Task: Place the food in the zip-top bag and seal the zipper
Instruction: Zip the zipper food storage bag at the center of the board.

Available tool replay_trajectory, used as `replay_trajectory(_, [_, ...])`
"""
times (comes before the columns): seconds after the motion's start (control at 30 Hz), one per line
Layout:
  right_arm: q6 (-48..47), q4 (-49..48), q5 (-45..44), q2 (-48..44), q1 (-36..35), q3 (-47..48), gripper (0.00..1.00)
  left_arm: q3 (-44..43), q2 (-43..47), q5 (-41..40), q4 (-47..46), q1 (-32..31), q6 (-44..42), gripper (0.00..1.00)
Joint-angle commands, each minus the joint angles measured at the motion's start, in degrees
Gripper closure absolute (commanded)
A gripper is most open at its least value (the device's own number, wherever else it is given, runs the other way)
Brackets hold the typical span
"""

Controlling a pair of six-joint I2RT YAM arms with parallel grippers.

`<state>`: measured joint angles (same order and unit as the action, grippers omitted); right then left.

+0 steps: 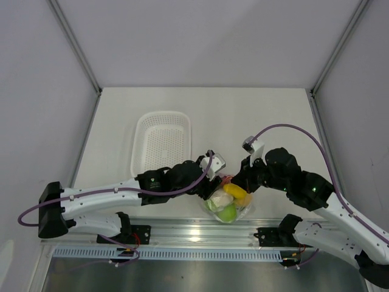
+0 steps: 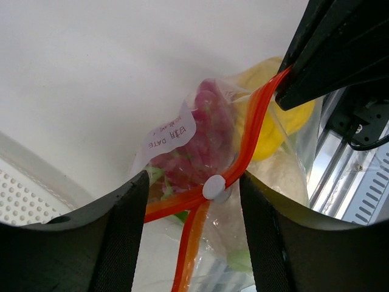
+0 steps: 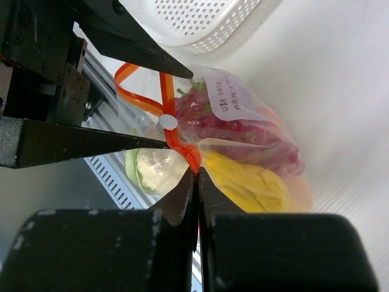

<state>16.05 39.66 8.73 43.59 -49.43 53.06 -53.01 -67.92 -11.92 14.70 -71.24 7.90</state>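
The clear zip-top bag (image 1: 228, 204) lies at the table's near edge and holds the food: purple-red grapes (image 2: 206, 137), a yellow fruit (image 3: 249, 182), white cauliflower (image 3: 155, 167) and a green apple (image 1: 228, 213). Its orange-red zipper (image 2: 252, 121) carries a white slider (image 2: 214, 187). Behind the slider the strip splits in two (image 2: 188, 243). My left gripper (image 2: 193, 182) is open, its fingers on either side of the slider. My right gripper (image 3: 197, 173) is shut on the zipper's end, right of the slider, and also shows in the left wrist view (image 2: 284, 82).
A white perforated basket (image 1: 161, 143) stands empty behind the left arm. The metal rail (image 1: 194, 231) with the arm bases runs just in front of the bag. The bag bears a white date label (image 2: 170, 137).
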Motion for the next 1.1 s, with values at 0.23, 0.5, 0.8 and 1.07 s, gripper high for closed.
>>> replay_trajectory(0.23, [0.5, -2.5, 1.8, -1.5, 0.3, 2.3, 1.00, 0.0, -0.6, -1.1, -0.9, -0.2, -2.7, 0.58])
replay_trajectory(0.5, [0.2, -3.1, 2.7, -1.1, 0.5, 2.2, 1.00, 1.9, 0.0, 0.1, -1.8, -0.2, -3.9, 0.79])
replay_trajectory(0.8, [-4.2, 0.8, 5.1, 1.8, 0.6, 3.9, 0.90, -3.8, 1.2, 3.4, 4.3, -0.2, -5.1, 0.99])
replay_trajectory(1.07, [-5.3, -0.5, 9.7, 3.5, 0.6, 4.5, 1.00, -3.2, 6.9, 3.5, 5.5, -0.1, -7.7, 0.89])
